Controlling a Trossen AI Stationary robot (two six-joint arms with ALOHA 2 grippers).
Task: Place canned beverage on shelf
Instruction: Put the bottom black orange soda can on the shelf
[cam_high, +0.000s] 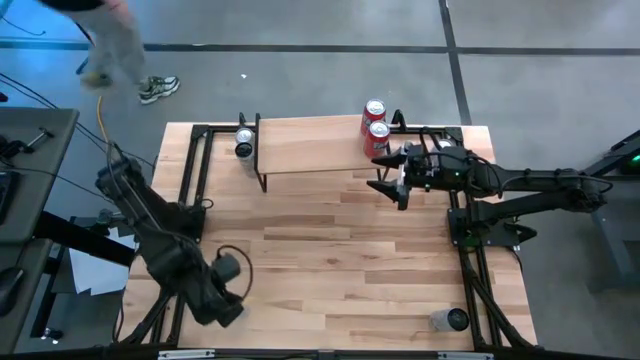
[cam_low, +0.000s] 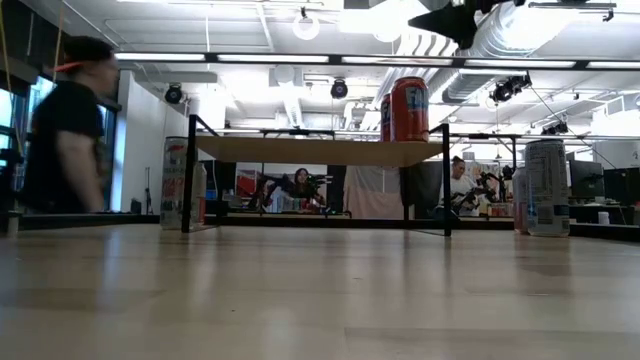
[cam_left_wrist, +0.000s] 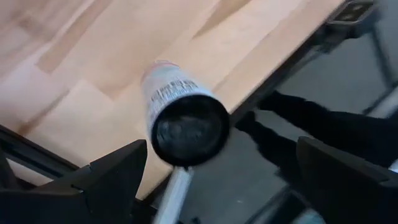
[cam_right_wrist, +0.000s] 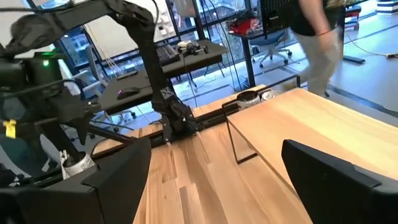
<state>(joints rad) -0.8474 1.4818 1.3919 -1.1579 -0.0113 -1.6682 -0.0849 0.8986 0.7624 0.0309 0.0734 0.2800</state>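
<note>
Cylindrical red cans (cam_high: 376, 126) stand upright on smooth light-wood shelf (cam_high: 310, 145).

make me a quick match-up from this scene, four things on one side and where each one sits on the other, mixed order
Things:
1. red cans
2. silver can
3. lying can
4. right gripper

Places:
A. on its side near the table's front right corner
B. on the shelf top, at its right end
C. open, at the shelf's right end, just in front of the red cans
D. on the table at the shelf's left end

Pairs: 1-B, 2-D, 3-A, 4-C
</note>
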